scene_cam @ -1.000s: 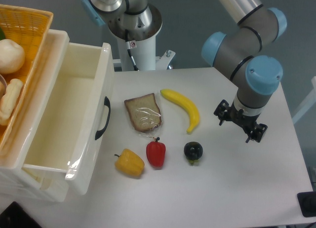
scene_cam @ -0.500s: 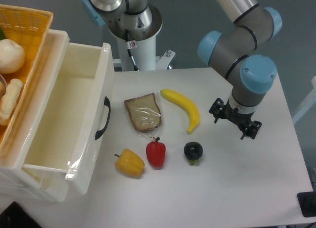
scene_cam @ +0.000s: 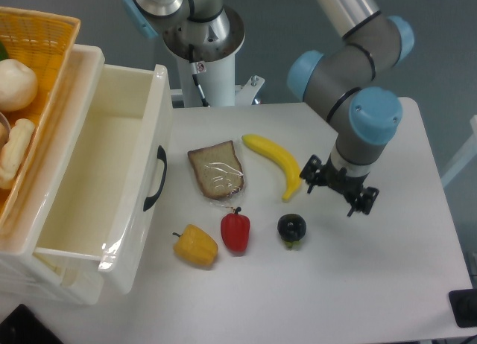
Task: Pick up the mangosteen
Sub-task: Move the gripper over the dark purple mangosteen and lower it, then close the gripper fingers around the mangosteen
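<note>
The mangosteen is a small round dark glossy fruit with a green calyx, lying on the white table right of the red pepper. My gripper hangs above the table, up and to the right of the mangosteen, apart from it. Its fingers are spread open and hold nothing.
A banana lies just left of the gripper. Wrapped bread and a yellow pepper lie further left. An open white drawer box and an orange basket stand at the left edge. The robot base is at the back.
The gripper has moved left across the table, toward the banana's end and the mangosteen. The objects have not moved.
</note>
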`<state>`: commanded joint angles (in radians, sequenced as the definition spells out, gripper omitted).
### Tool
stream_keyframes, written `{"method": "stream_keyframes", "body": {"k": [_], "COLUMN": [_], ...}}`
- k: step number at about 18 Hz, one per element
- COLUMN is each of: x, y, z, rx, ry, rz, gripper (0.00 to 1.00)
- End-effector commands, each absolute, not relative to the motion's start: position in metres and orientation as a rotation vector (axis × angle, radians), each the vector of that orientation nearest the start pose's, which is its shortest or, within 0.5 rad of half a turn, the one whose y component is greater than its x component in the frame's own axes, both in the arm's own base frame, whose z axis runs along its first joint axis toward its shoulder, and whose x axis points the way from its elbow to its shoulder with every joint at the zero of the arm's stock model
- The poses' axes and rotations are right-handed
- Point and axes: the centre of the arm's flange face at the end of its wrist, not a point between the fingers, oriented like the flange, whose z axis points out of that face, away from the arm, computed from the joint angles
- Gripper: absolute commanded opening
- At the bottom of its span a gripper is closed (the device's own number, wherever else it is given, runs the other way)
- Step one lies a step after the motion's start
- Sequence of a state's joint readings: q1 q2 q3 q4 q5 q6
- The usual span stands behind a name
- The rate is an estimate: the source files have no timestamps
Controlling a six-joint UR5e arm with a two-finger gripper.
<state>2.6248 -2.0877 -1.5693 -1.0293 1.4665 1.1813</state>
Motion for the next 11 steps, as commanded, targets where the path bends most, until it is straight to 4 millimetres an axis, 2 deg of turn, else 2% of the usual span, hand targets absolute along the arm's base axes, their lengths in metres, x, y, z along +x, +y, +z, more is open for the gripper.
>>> {"method": "stream_keyframes", "body": {"k": [4,7,11], "x": [-0.484,-0.474,-0.471], "y": [0.461,0.458,0.457], "z": [0.234,0.224,0.219], "rx": [-3.043,-3.055,-3.064], "ry": [0.132,0.130,0.132], "rz": [-0.061,-0.099,-0.108], "gripper": [1.00,1.00,1.00]}}
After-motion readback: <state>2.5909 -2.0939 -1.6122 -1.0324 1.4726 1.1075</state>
